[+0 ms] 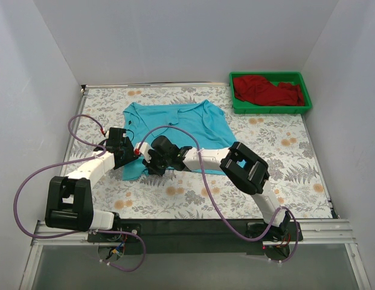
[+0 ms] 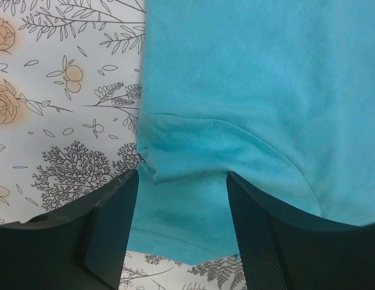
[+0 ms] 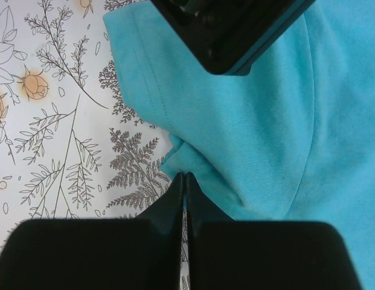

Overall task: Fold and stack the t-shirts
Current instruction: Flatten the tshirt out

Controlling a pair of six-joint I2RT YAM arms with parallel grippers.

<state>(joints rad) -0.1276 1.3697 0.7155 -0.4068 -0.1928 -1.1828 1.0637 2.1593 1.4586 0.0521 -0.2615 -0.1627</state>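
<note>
The turquoise t-shirt lies spread on the flower-print table, collar toward the left side. Its near-left sleeve sits between the fingers of my left gripper, which is open and low over the cloth. My right gripper is shut, its tips pinching a small raised fold at the sleeve's edge. In the top view both grippers, left and right, meet at the shirt's near-left corner. The dark red t-shirt lies crumpled in the green tray.
The green tray stands at the table's far right corner. White walls close in the table on the left, back and right. The left gripper's black body hangs just beyond my right fingertips. Purple cables loop over the near left of the table.
</note>
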